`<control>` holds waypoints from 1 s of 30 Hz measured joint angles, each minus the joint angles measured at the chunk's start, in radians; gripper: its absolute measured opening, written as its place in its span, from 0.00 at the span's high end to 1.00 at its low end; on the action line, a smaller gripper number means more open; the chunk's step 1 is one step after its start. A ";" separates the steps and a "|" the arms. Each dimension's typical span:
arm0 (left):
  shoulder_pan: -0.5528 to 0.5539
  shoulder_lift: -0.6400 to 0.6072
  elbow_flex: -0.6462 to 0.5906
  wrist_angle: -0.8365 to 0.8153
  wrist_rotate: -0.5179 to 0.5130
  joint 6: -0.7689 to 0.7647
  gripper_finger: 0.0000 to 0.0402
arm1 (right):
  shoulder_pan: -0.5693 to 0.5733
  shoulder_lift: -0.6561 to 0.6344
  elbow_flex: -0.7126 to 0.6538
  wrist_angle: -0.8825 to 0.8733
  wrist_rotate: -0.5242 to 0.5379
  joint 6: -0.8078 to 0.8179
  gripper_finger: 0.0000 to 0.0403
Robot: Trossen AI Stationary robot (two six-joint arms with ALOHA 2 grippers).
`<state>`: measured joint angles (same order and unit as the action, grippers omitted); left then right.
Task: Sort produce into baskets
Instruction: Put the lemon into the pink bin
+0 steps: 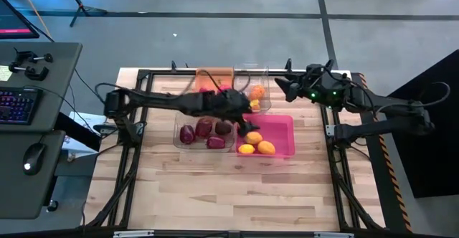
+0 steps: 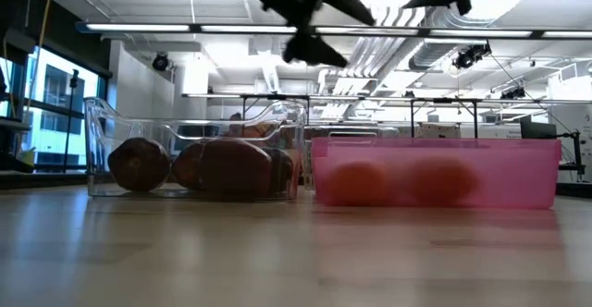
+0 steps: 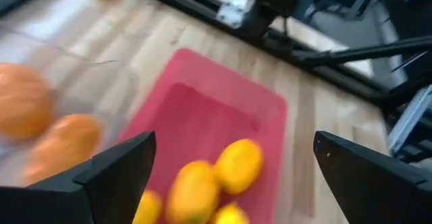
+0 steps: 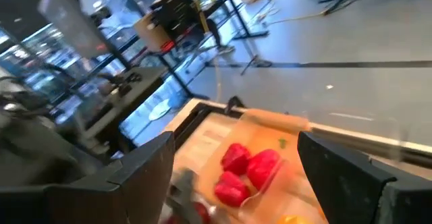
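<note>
On the left of the wooden surface (image 1: 215,188), a clear basket (image 1: 179,127) held dark maroon produce (image 1: 204,128). Behind it stood an orange basket (image 1: 215,75), and the right wrist view showed pink-red produce (image 4: 248,170) lying in it. The left gripper (image 1: 247,116) hung in the air above the middle of the baskets, near the pink basket's edge, with its jaws spread wide and nothing between them. Just behind it, a second clear basket (image 1: 265,87) held orange produce (image 1: 257,92). To the right of the maroon pieces, the pink basket (image 1: 287,127) held yellow and orange-yellow produce (image 1: 266,148). The right gripper (image 1: 283,89) waited at the back right of the surface, jaws spread and holding nothing. The pieces looked like small, light toys with smooth, rounded skins, so they would likely be easy to lift but could slip or roll. Taking hold across the fat middle of a piece looked the safest way. The baskets looked like thin, stiff plastic that could slide if bumped. No brand, label or writing could be read on anything.
</note>
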<state>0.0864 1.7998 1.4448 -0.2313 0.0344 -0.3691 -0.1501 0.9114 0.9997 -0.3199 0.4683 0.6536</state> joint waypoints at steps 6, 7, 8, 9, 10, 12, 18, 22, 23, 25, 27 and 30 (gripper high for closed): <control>-0.020 -0.181 -0.051 -0.238 -0.229 0.102 0.03 | 0.001 -0.024 0.000 -0.202 0.047 0.085 0.24; -0.025 -0.224 -0.075 -0.260 -0.278 0.099 0.03 | 0.000 -0.023 0.000 -0.258 0.050 0.126 0.24; -0.029 -0.262 -0.103 -0.279 -0.321 0.083 0.03 | 0.000 -0.020 0.000 -0.321 0.056 0.175 0.24; -0.030 -0.303 -0.135 -0.293 -0.359 0.059 0.03 | 0.000 -0.012 0.000 -0.377 0.065 0.228 0.24; -0.030 -0.343 -0.171 -0.304 -0.388 0.031 0.03 | 0.000 -0.004 0.000 -0.434 0.076 0.286 0.24; -0.027 -0.422 -0.243 -0.311 -0.419 -0.026 0.03 | 0.000 0.021 0.000 -0.573 0.089 0.424 0.24; 0.008 -0.595 -0.397 -0.351 -0.440 -0.166 0.03 | -0.046 0.132 0.000 -0.802 0.170 0.678 0.24; 0.126 -0.625 -0.410 -0.364 -0.430 -0.174 0.03 | -0.135 0.226 0.000 -0.805 0.177 0.685 0.24; 0.165 -0.625 -0.410 -0.344 -0.399 -0.156 0.03 | -0.164 0.251 0.000 -0.804 0.171 0.685 0.24; 0.241 -0.621 -0.410 -0.291 -0.298 -0.076 0.03 | -0.225 0.298 0.000 -0.798 0.129 0.685 0.24; 0.306 -0.619 -0.410 -0.234 -0.200 0.019 0.03 | -0.283 0.342 0.000 -0.798 0.081 0.681 0.24; 0.388 -0.617 -0.410 -0.184 -0.108 0.131 0.03 | -0.361 0.398 0.000 -0.796 0.039 0.711 0.24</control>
<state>0.4748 1.1826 1.0353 -0.4155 -0.0732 -0.2379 -0.5108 1.3089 0.9994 -1.1162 0.5077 1.3643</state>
